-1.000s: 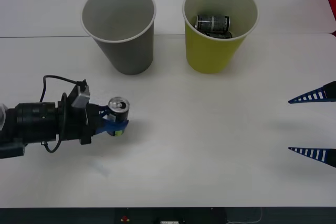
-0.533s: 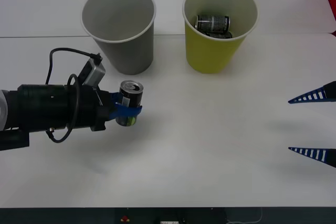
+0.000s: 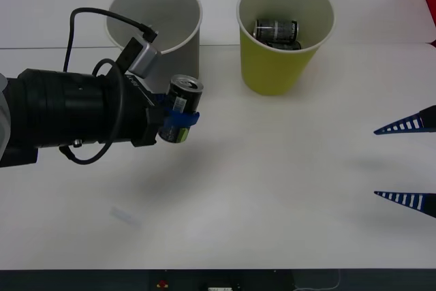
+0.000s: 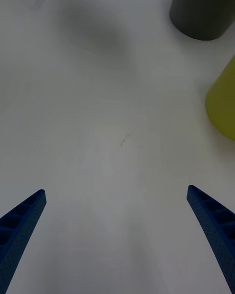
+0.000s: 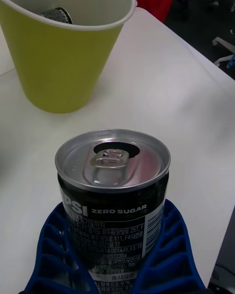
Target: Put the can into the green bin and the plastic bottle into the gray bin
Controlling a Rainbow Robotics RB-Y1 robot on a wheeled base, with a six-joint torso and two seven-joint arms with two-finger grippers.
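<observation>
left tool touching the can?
Touching. In the left wrist view the left tool has its blue ribbed fingers wrapped against both sides of the can.

Your left gripper (image 3: 178, 122) holds a small dark metal can (image 3: 180, 118) clear of the white table (image 3: 272, 189), in front of the large gray cup-shaped bin (image 3: 155, 39). The yellow-green bin (image 3: 283, 66) already contains cans; your right gripper (image 3: 407, 161) sits spread at the right edge.
</observation>
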